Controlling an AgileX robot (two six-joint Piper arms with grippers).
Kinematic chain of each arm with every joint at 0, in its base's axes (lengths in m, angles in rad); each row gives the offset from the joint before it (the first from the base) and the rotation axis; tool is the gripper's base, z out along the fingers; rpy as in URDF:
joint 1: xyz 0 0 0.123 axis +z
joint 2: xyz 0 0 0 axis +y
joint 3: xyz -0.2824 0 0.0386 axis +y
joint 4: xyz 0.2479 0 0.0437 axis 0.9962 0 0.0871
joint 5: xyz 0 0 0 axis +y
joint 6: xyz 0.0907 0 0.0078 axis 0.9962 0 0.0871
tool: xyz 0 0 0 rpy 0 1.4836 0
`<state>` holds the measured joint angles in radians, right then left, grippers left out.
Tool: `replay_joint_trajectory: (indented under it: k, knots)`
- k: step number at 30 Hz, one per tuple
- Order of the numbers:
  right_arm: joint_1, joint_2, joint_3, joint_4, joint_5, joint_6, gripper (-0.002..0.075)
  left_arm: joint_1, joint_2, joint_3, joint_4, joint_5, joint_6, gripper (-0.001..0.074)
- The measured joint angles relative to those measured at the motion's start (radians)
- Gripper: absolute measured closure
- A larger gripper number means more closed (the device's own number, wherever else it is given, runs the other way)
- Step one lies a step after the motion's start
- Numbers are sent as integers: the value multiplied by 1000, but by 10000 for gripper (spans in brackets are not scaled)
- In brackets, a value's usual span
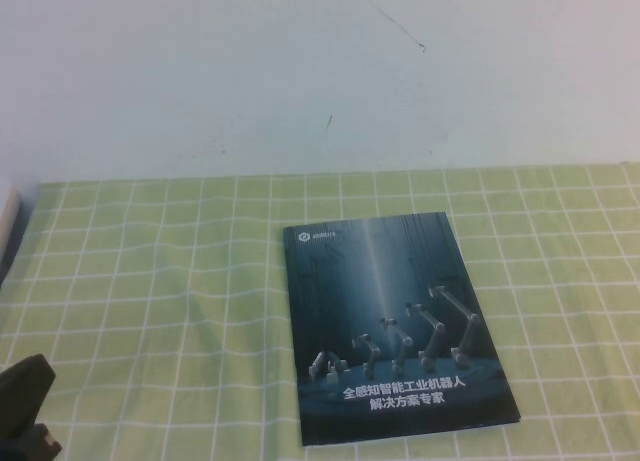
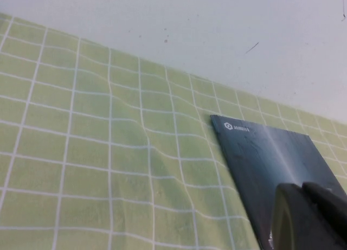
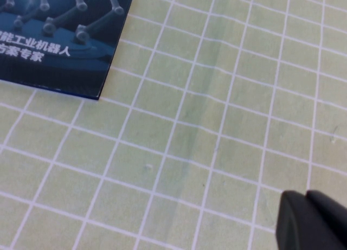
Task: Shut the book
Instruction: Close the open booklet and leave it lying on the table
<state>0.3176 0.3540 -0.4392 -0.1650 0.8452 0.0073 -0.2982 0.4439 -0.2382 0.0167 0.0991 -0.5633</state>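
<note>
the book lies closed, cover up, on the checked cloth. left gripper and right gripper hover off to its sides, fingers pinched together on nothing. sweep either across and you risk snagging the cover, reopening it.

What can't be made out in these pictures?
Left gripper: cut off by the high view's lower-left edge, cropped in its wrist view too.
Right gripper: outside the high view; cropped by its wrist view's edge.
Book: closed; logo text too small to read in high view.
</note>
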Motion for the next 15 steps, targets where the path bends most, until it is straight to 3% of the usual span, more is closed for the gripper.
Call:
replay_joint_trajectory:
  k: [6, 9, 15]
  knots:
    - [0, 0, 0, 0, 0, 0, 729, 2, 0, 2, 11, 41, 1, 738]
    - [0, -2, 0, 2, 0, 0, 729, 2, -26, 12, 87, 171, 51, 738]
    - [0, -2, 0, 8, 0, 0, 729, 32, -233, 128, 141, 294, 101, 738]
